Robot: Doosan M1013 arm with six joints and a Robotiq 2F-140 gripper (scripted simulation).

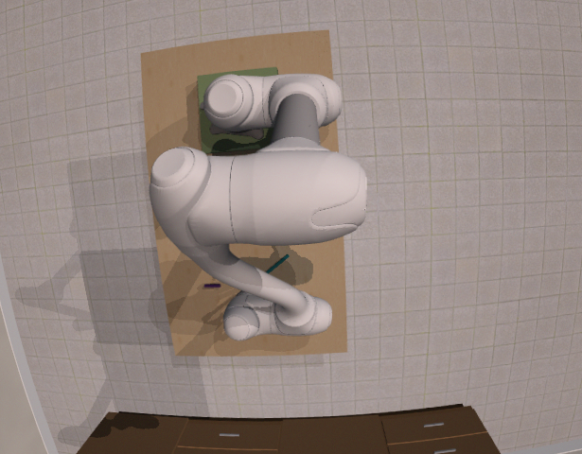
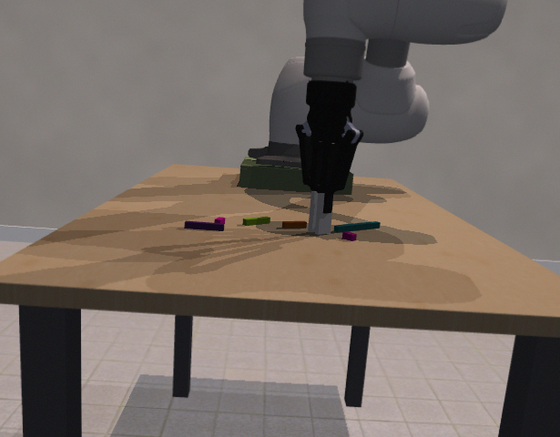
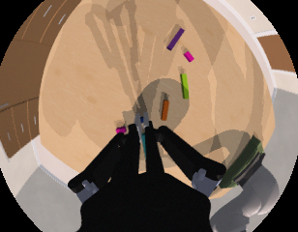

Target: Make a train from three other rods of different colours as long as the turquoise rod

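Observation:
My gripper (image 2: 320,230) (image 3: 142,119) is shut on the small blue rod (image 3: 141,120), its tips at or just above the table. The turquoise rod (image 1: 279,262) (image 2: 357,227) (image 3: 144,144) lies close beside the tips, partly hidden by the fingers in the wrist view. One magenta rod (image 2: 349,236) (image 3: 121,130) lies near it. The orange rod (image 2: 294,224) (image 3: 164,110) lies on the fingers' other side, then the lime rod (image 2: 256,220) (image 3: 185,86). A second magenta rod (image 2: 219,220) (image 3: 189,56) lies near the purple rod (image 1: 212,285) (image 2: 204,226) (image 3: 175,39). The visible rods lie apart.
The wooden table (image 1: 306,48) (image 2: 270,282) carries the arm's green base block (image 1: 207,141) (image 2: 270,176) (image 3: 241,161) at its far end. The arm hides much of the table in the top view. Brown drawers (image 1: 329,434) stand beyond the table.

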